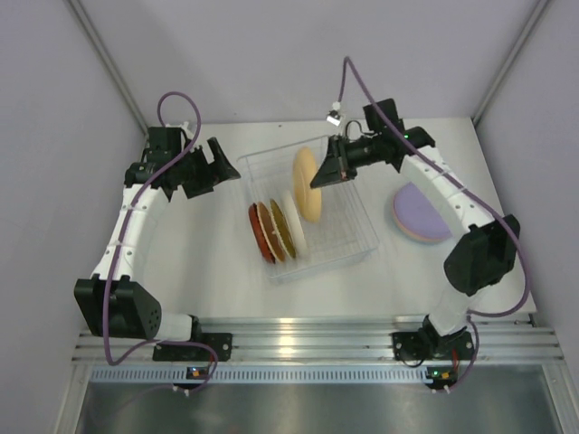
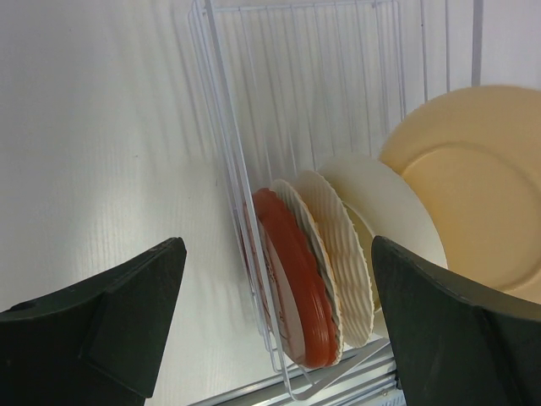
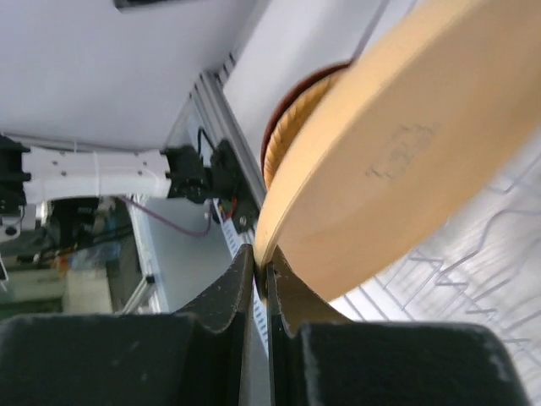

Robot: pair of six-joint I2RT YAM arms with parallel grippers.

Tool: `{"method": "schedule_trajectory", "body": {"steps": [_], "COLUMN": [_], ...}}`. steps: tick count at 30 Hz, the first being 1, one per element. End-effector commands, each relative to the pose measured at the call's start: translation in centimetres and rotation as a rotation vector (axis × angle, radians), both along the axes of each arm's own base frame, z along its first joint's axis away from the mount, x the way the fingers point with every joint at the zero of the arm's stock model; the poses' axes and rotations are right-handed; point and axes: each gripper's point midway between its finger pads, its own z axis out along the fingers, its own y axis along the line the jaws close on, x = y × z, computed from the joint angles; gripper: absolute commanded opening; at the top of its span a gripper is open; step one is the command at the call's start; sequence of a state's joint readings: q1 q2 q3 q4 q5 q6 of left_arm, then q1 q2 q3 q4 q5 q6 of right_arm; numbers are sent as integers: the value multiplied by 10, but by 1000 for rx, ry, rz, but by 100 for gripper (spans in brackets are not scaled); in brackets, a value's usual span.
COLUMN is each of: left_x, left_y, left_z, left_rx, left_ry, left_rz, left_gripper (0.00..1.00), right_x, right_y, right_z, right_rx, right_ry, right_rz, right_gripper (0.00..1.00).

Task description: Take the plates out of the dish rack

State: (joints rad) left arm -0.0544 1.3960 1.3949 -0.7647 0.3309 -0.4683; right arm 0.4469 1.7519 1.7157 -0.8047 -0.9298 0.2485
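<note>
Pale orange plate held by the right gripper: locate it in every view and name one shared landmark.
Top external: pale orange plate on edge at picture centre, at the dish rack's far end.
Left wrist: large disc at the right edge.
Right wrist: fills the upper right, rim pinched by the right gripper.
Shared landmark: the dish rack.

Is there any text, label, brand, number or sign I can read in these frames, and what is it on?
No text can be read in any view.
Tan plate, pinched at its rim by the right gripper: a faint stamped mark on its back, too blurred to read.
Rack and the other plates standing in it: no markings show.
</note>
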Motion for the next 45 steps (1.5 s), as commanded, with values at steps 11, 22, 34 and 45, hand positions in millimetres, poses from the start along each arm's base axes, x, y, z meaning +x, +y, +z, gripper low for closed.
{"method": "schedule_trajectory", "body": {"steps": [11, 22, 34, 45], "left_x": [-3, -2, -2, -1], "left_y": [-2, -3, -3, -4], "left_z": [12, 10, 12, 12], "left_rx": [1, -5, -5, -9], "left_ry": [-47, -41, -41, -38], "left_rz": [-16, -18, -18, -20], "left_gripper": [97, 96, 96, 96], "right_x": [81, 78, 74, 18], "right_y": [-171, -281, -252, -57], "right_z": [97, -38, -49, 33], "right_rx": [-257, -959, -875, -120], "right_ry": [-401, -184, -152, -243], "right_rz": [-706, -948, -822, -232], "right_gripper": [0, 0, 55, 63]}}
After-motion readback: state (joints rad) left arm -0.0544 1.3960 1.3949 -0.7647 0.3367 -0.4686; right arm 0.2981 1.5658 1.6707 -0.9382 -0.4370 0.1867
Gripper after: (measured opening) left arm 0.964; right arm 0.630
